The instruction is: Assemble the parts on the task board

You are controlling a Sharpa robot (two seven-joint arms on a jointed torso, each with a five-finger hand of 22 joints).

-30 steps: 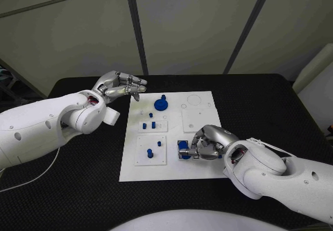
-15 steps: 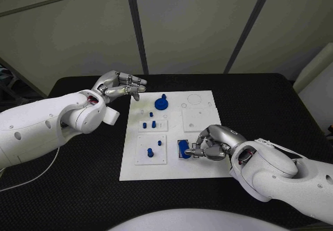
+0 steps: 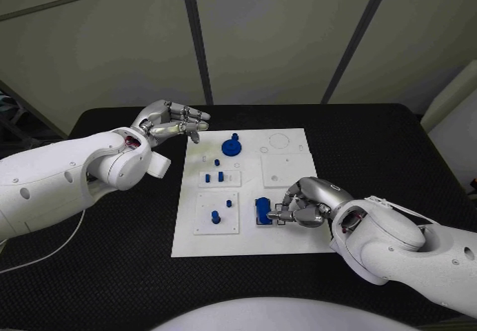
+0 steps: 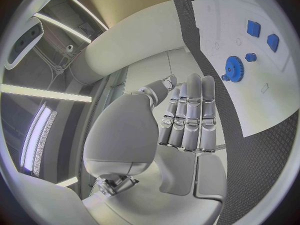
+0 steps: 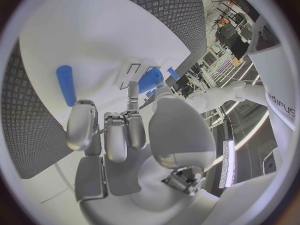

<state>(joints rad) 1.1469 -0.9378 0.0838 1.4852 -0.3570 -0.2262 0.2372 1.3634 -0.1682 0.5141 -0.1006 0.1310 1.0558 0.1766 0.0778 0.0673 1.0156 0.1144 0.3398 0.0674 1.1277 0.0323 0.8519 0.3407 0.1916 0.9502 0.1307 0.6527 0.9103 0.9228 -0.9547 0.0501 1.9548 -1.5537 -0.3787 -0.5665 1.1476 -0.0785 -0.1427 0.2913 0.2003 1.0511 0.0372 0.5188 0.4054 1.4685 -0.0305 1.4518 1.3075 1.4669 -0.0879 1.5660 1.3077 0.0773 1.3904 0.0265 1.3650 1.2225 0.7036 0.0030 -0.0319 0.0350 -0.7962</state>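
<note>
The right hand (image 3: 303,205) is shut, its thumb tip against a blue block (image 3: 262,209), low over the white board (image 3: 249,241). The left hand (image 3: 171,123) hovers just off the board's far corner, fingers curled in on nothing, a blue gear (image 3: 231,147) close beside it.

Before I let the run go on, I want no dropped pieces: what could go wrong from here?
1. The right hand only touches a blue part with its thumb tip low on the task board; it might slip or twist.
2. The small blue pegs stand close by; a sideways move could knock them.
3. The left hand hangs beside the board's far corner, near the blue gear.
</note>
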